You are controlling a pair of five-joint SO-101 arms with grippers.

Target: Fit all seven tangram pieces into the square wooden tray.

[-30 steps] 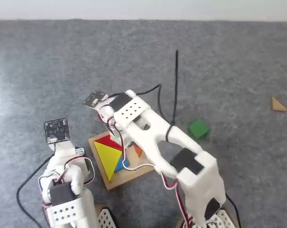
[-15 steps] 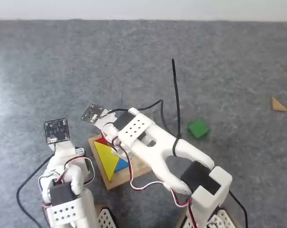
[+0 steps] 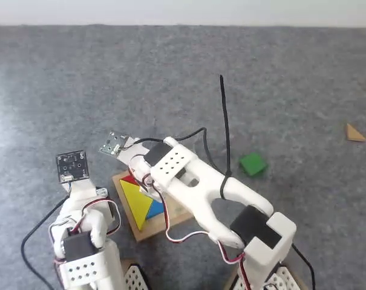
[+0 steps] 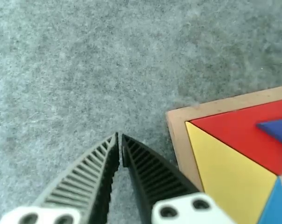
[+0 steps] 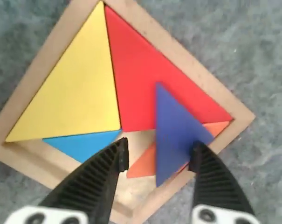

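1. Right gripper (image 5: pixel 157 149): jaws apart, flanking the blue triangle (image 5: pixel 175 126) over the tray (image 5: pixel 201 79), near the table's front edge.
2. Triangle lies askew across red (image 5: pixel 141 79) and orange (image 5: pixel 143 165) pieces, unseated.
3. Step in hand, I'd judge: seating it. Next move calls for turning it and pressing it flat into the gap.
4. Left gripper (image 4: pixel 120 137): pinched together, beside a tray corner.

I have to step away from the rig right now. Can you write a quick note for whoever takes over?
Left gripper: shut, empty, over the carpet beside the tray.
Right gripper: open above the tray, the dark blue triangle between its fingers.
Done: yellow triangle, red triangle and light blue triangle lie flat in the tray; orange piece is in too, partly covered.
Left: dark blue triangle lies askew over red and orange, not seated; green square and tan triangle lie out on the carpet.
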